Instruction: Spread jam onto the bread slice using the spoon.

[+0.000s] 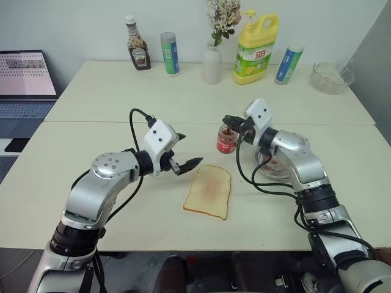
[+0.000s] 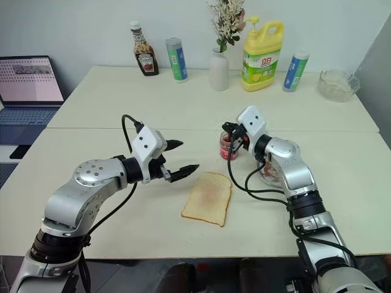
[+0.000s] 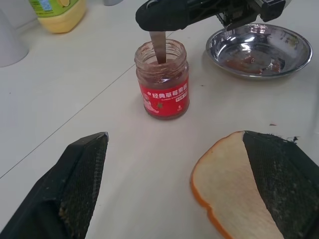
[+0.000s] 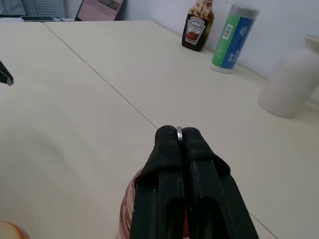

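Observation:
The bread slice [image 1: 209,191] lies flat on the table between my arms, its face tan and bare. Behind it stands the small glass jar of red jam [image 1: 226,139], lid off. My right gripper [image 1: 232,124] hovers just over the jar's mouth, shut on the spoon [image 3: 158,47], whose handle runs down into the jam; the bowl is hidden inside. The handle's end shows between the closed fingers [image 4: 169,149]. My left gripper [image 1: 186,151] is open and empty, to the left of the bread and above the table, pointing toward the jar.
A round steel dish [image 3: 279,40] with reddish smears sits right of the jar, under my right forearm. Along the back stand a ketchup bottle [image 1: 138,52], a green can [image 1: 170,54], a white vase [image 1: 212,61], a yellow detergent bottle [image 1: 256,49], a blue can [image 1: 288,63] and a glass bowl [image 1: 332,77]. A laptop [image 1: 24,85] sits far left.

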Motion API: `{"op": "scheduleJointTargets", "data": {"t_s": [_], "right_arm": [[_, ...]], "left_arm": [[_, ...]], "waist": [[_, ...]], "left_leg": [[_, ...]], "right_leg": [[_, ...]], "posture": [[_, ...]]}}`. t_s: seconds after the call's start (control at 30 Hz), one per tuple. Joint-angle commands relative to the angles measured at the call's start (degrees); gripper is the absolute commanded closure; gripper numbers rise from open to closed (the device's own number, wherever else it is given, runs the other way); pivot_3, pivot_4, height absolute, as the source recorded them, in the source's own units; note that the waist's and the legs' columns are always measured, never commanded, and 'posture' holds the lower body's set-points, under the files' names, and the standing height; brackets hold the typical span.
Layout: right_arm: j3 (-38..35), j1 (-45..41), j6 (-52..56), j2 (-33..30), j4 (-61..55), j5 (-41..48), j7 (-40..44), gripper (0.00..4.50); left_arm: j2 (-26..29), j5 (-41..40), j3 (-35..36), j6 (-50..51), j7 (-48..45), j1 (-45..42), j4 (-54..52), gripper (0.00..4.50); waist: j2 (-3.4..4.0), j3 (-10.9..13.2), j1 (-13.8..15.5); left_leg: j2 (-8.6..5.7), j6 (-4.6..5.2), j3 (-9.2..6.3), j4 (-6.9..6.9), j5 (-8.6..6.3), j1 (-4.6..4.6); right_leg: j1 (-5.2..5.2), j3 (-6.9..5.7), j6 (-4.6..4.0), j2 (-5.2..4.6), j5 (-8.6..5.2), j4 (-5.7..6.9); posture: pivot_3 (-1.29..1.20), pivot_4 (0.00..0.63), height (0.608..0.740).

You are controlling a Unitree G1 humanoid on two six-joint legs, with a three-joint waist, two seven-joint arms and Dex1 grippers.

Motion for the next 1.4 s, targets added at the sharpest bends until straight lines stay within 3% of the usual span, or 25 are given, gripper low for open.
{"op": "scheduleJointTargets", "data": {"t_s": [0.03,0.47,1.4], "right_arm": [[-3.73,-0.29,4.87,1.35,-1.65,3.29,-2.44,4.48],[-13.96,-1.94,18.76,6.76,-2.9,13.14,-11.32,4.48],[-27.56,-4.03,31.09,12.28,-7.03,29.16,-28.32,4.48]], "left_arm": [[-0.04,0.38,0.29,-1.39,-0.25,-1.12,-0.58,0.0],[-0.53,1.31,0.04,-1.77,-0.12,-0.58,-0.64,0.0],[-0.5,2.35,-0.69,-2.98,-0.92,-0.93,0.78,0.0]], "waist": [[0.0,0.0,0.0],[0.0,-0.01,-0.03],[0.0,-0.01,-0.07]], "left_leg": [[0.0,0.0,0.0,0.0,0.0,0.0],[0.0,0.0,0.0,0.01,0.0,0.03],[0.0,0.0,0.0,-0.01,0.0,0.02]], "right_leg": [[0.0,0.0,0.0,0.0,0.0,0.01],[0.04,0.0,0.0,0.0,0.0,0.02],[0.03,0.0,0.01,0.0,0.01,0.01]], "posture": [[0.0,0.15,0.74],[0.0,0.15,0.74],[0.0,0.15,0.74]]}}
